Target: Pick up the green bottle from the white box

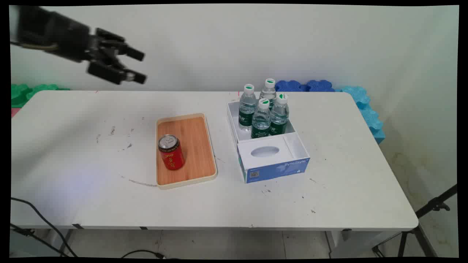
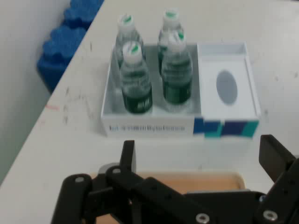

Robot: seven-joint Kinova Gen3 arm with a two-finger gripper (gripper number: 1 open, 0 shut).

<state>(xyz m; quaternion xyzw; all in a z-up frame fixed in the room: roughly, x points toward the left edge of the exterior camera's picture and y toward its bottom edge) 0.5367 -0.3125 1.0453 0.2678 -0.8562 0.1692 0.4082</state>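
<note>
While fingers (image 1: 139, 66) hang apart, 4 bottles (image 1: 262, 111) (green-capped) fill a box (image 1: 272, 157).

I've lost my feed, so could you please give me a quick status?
Gripper open, raised, holding nothing. Red can upright on wooden tray. Four bottles in white box.

Resting on the white counter (image 1: 329, 197): wooden tray (image 1: 195, 146) left of centre, carrying an upright red can (image 1: 170, 152) at its near left. Standing to the right, well apart: white and blue box (image 1: 272, 166) holding four water bottles (image 1: 261, 118) in its far compartment. Lying behind the counter: blue foam blocks (image 1: 360, 98) and green foam blocks (image 1: 22, 93).
</note>
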